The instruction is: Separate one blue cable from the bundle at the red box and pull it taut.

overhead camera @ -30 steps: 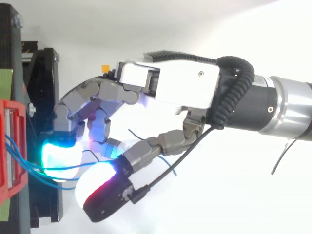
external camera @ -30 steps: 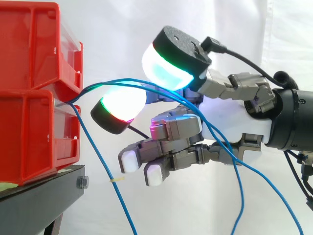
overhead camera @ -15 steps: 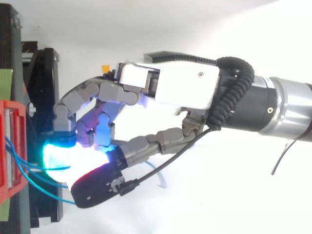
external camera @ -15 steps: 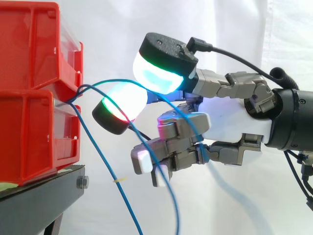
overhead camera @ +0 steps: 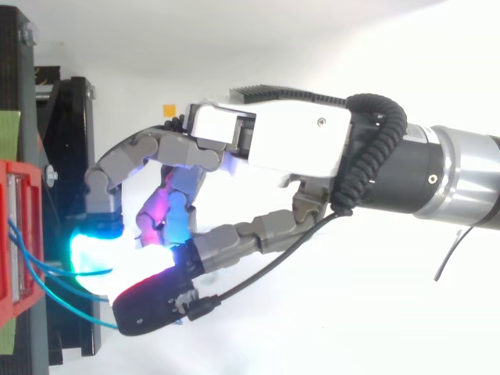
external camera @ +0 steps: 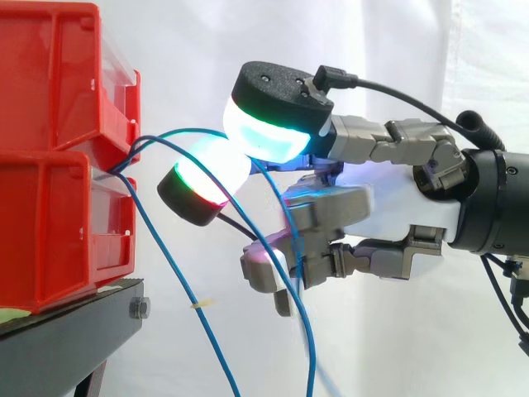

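Note:
Two stacked red bins (external camera: pixel 50 231) stand at the left on a black stand (external camera: pixel 74 331). Thin blue cables (external camera: pixel 165 273) come out from between the bins. One hangs down to the lower edge. Another blue cable (external camera: pixel 285 223) arcs right, runs into the spot where the two big glowing pads (external camera: pixel 264 136) meet, then drops across the curled lower fingers (external camera: pixel 269 269). My hand (external camera: pixel 397 198) reaches in from the right, just short of the bins. In the top view the hand (overhead camera: pixel 273 141) has its pads closed together next to the red box (overhead camera: pixel 12 234), with blue cables (overhead camera: pixel 35 273) leading into them.
A white curtain hangs behind everything. The black stand's frame (overhead camera: pixel 70 156) lies under the fingertips in the top view. A small yellow tag (external camera: pixel 198 305) sits on the hanging cable.
The lower fingers have curled further inward. The thumb pad has moved left onto the other pad. The cable loop that trailed off right now hangs straight down in front of the fingers.

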You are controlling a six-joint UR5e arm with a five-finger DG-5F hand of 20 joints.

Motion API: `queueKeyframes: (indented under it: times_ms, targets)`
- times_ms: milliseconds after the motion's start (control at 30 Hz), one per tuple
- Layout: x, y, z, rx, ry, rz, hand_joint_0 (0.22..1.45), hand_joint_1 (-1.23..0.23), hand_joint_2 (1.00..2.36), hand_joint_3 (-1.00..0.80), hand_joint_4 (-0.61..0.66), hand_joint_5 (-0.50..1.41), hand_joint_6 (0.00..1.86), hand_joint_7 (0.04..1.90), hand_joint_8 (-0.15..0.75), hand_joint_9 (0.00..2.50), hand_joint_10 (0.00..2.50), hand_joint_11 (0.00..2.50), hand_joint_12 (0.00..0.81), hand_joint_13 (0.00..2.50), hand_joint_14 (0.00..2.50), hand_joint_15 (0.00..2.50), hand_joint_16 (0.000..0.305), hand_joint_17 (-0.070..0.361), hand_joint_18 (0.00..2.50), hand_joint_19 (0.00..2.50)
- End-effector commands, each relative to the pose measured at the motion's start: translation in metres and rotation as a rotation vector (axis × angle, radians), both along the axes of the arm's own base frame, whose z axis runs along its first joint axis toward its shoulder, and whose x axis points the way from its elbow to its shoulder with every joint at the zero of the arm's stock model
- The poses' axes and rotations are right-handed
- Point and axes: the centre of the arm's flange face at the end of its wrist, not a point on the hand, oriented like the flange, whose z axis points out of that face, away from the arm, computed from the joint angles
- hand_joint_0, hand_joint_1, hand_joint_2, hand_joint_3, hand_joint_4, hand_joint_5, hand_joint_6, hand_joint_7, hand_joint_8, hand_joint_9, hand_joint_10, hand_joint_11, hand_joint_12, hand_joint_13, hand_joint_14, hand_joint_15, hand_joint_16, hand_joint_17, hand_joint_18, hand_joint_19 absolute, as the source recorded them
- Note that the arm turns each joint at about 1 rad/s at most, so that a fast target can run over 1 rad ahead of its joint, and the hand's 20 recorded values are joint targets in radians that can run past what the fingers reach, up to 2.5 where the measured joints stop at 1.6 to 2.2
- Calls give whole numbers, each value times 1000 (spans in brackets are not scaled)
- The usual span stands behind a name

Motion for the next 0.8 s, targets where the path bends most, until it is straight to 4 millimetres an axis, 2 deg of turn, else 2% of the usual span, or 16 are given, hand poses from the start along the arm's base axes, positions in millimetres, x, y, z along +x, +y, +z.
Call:
queueKeyframes:
  times_ms: [0, 200, 267, 400, 467, 533, 600, 667, 767]
  targets:
    - [0, 1, 0, 18, -1, -2, 606, -788, 1015, -48, -149, -78, 863, 1042, 284, 1403, 7, 1657, 411, 1034, 24, 830, 55, 125, 973, 831]
    - [0, 2, -1, 90, -6, 6, 603, -789, 1015, -35, -162, -74, 861, 1058, 329, 1294, 22, 1266, 385, 978, 21, 640, 55, 123, 973, 795]
    - [0, 2, -1, 105, -6, 8, 602, -789, 1014, -30, -161, -73, 860, 1061, 344, 1262, 24, 1032, 375, 957, 19, 549, 54, 122, 970, 781]
    - [0, 3, -1, 133, -9, 14, 600, -787, 1012, -23, -164, -70, 857, 1063, 354, 1244, 21, 965, 375, 954, 17, 542, 54, 123, 973, 786]
    - [0, 5, -1, 138, -7, 16, 599, -785, 1011, -20, -184, -68, 856, 1081, 337, 1091, 22, 971, 392, 965, 20, 615, 55, 124, 981, 802]
    - [-1, 5, -2, 136, -6, 16, 599, -783, 1011, -22, -196, -68, 856, 1078, 328, 1051, 21, 970, 397, 976, 20, 617, 55, 124, 987, 810]
    - [0, 3, -1, 136, -7, 14, 598, -781, 1010, -20, -202, -68, 857, 1070, 327, 986, 20, 877, 399, 969, 18, 598, 56, 125, 991, 797]
    - [0, 5, -1, 136, -7, 16, 596, -781, 1010, -14, -212, -66, 857, 1057, 321, 874, 18, 654, 388, 920, 18, 547, 56, 125, 988, 793]
    - [0, 5, -1, 138, -7, 16, 593, -781, 1008, -10, -223, -64, 855, 1040, 318, 817, 13, 507, 389, 895, 17, 501, 56, 127, 975, 791]
